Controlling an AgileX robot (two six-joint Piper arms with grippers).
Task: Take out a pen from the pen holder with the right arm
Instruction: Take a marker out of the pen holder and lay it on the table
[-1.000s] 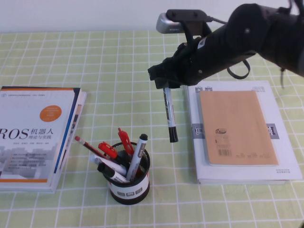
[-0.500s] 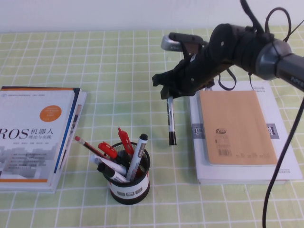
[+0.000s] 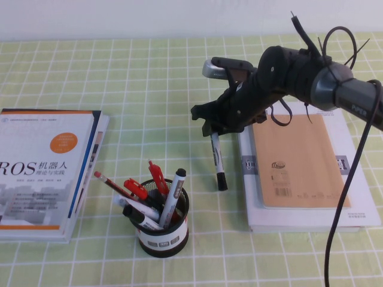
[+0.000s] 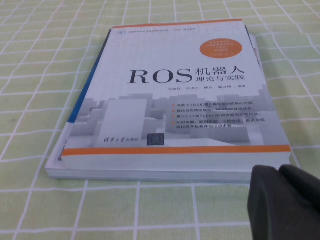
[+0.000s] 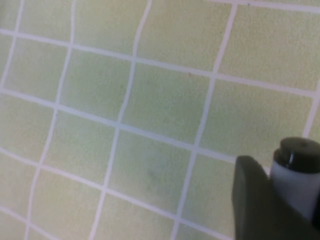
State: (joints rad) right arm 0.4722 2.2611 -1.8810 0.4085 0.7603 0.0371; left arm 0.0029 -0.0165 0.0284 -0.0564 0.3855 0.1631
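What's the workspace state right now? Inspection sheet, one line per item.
Surface: green checked cloth, flat.
Job's things: pen holder upright, several pens inside; one pen out, steeply tilted, between the holder and the white book.
Clutter: ROS book on the robot's left; tan notebook on top of the white book.
Grippers: right gripper shut on the pen's top end; left gripper partly seen, low beside the ROS book.
Cables: black cable loops off the right arm and passes over the white book.
Surroundings: pale wall behind.
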